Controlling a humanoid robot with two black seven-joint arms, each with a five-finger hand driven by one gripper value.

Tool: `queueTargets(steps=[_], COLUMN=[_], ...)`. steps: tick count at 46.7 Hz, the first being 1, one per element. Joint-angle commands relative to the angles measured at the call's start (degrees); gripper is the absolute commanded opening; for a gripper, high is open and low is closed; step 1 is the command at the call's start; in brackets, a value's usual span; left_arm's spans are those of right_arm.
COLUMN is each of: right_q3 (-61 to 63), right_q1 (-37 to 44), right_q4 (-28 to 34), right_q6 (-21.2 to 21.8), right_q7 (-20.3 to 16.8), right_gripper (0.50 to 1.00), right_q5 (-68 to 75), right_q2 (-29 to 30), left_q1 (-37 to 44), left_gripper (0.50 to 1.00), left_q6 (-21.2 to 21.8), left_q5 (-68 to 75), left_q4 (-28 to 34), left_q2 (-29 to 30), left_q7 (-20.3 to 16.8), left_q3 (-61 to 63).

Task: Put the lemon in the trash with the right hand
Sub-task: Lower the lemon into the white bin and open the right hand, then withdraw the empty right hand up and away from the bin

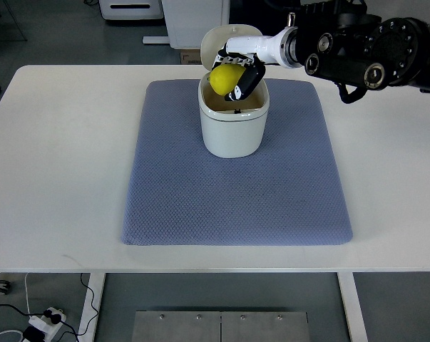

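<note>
The right hand [237, 71], reaching in from the right, is gripping the lemon [225, 78] with curled fingers, holding it directly over the open bin [234, 128] on the mat [172, 199].

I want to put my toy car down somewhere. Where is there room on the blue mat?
The blue mat is bare in front of the white trash bin, and in strips to the bin's left and right. The white table is bare on both sides of the mat. The back middle is crowded: the right hand holds the lemon over the bin.
</note>
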Motion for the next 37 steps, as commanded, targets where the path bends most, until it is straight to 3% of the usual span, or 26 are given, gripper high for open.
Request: queueTargets(steps=[1, 5, 19, 29, 37], right_q3=[0.0, 0.0, 0.0, -0.09, -0.35], right_q1=[-0.01, -0.01, -0.01, 0.25, 0.34], right_q4=[0.0, 0.0, 0.0, 0.18, 0.27], right_q6=[0.01, 0.01, 0.01, 0.71, 0.98], right_q7=[0.04, 0.04, 0.04, -0.05, -0.05], right_gripper=[0.761, 0.786, 0.774, 0.544, 0.52], right_q5=[0.0, 0.0, 0.0, 0.0, 0.0], right_q2=[0.01, 0.01, -0.08, -0.25, -0.87], left_q1=[0.0, 0.0, 0.0, 0.0, 0.0], left_gripper=[1.0, 1.0, 1.0, 1.0, 1.0], left_q6=[0.0, 0.0, 0.0, 0.0, 0.0], left_q5=[0.0, 0.0, 0.0, 0.0, 0.0], left_q4=[0.01, 0.02, 0.02, -0.07, 0.02], left_q2=[0.0, 0.0, 0.0, 0.0, 0.0], left_q7=[0.01, 0.01, 0.01, 0.01, 0.01], left_q3=[0.0, 0.0, 0.0, 0.0, 0.0])
